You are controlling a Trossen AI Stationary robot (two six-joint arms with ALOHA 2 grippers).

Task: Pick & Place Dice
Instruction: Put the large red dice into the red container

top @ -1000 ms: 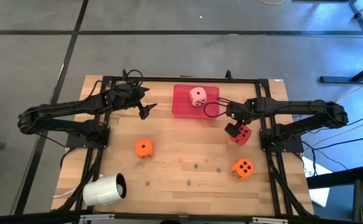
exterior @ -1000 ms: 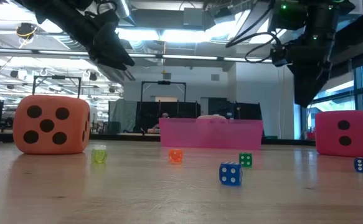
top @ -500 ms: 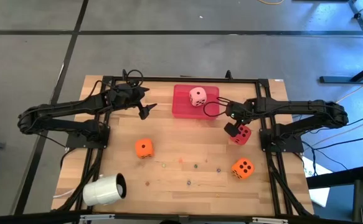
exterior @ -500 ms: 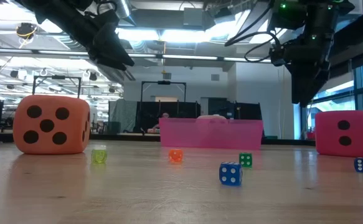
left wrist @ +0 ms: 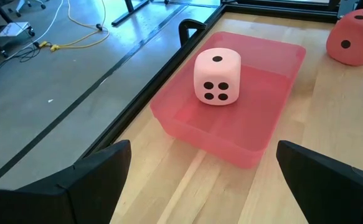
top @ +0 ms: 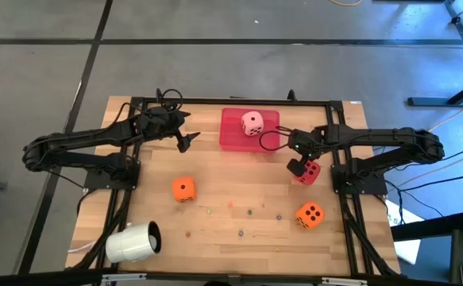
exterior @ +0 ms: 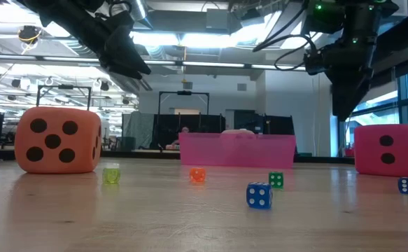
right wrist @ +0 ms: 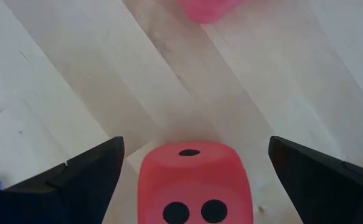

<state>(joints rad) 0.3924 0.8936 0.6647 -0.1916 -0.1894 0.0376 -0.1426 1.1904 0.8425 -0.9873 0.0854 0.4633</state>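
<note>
Wooden bench: nothing shifted in last second.

Flat red plastic tray is landmark; pale pink foam die sits inside.

Right pincer, fingers spread wide, hangs over red foam die, right of tray. Grasp looks imminent.

Left pincer waits left of tray, released.

Orange dice and white cup nearer front; path clear.

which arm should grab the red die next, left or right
Right. The right gripper hangs open directly over the red die, which sits between its fingers in the right wrist view. The left gripper is open near the tray, farther away.
</note>
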